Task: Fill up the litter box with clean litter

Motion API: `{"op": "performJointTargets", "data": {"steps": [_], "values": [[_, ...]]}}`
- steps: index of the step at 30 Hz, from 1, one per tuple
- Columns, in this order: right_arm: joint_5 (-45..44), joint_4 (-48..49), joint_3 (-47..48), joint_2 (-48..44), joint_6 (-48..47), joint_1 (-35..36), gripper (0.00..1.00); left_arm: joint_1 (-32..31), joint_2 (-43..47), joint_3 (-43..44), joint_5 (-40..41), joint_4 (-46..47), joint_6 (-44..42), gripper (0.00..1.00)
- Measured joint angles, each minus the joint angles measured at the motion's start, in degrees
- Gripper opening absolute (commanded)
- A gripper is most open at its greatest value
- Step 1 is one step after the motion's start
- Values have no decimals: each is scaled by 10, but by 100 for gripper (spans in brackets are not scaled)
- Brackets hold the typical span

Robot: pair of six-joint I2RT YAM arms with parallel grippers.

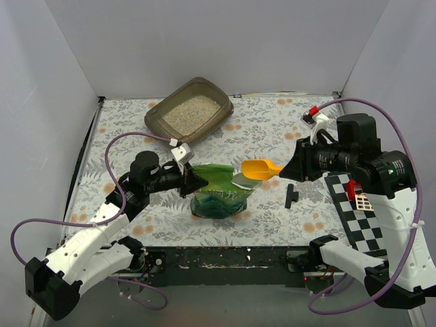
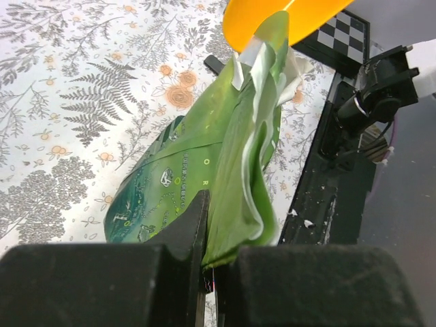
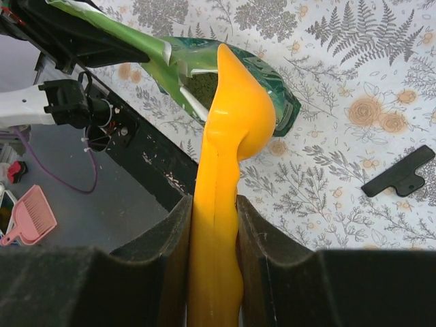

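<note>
Your litter box (image 1: 155, 117), at the tabletop's (image 1: 272, 122) far side, held some clean litter (image 1: 191, 113); more scooping looked due. Left fingers (image 2: 184, 231) pinched the green pouch's (image 1: 218, 197) lip; right fingers (image 3: 174, 231) clamped the yellow scoop's (image 1: 259, 168) handle.

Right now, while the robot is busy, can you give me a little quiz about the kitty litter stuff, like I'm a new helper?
1. True or false: the left pincer is shut on the green bag.
2. What does the right pincer hold? A) the yellow scoop B) a blue cup C) nothing
3. Fill the gap: the sandy litter at the back of the table lies in the ____.

Key: 1 true. 2 A. 3 litter box.
</note>
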State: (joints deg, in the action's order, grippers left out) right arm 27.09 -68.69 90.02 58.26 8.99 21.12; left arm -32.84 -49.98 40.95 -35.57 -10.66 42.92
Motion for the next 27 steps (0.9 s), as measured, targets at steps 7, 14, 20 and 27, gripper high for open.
{"op": "performJointTargets", "data": {"steps": [7, 14, 20, 27], "values": [[2, -19, 0, 17, -5, 0, 1, -12, 11, -3, 49, 3, -10, 0], [2, -22, 2, 35, -5, 2, 1, -15, 15, -6, 75, 4, -11, 0], [-1, -35, 21, 33, -5, 3, 1, -18, 15, -7, 78, 4, -11, 0], [-2, -48, 19, 21, -7, 4, 1, -18, 14, -7, 78, 5, -11, 0]]}}
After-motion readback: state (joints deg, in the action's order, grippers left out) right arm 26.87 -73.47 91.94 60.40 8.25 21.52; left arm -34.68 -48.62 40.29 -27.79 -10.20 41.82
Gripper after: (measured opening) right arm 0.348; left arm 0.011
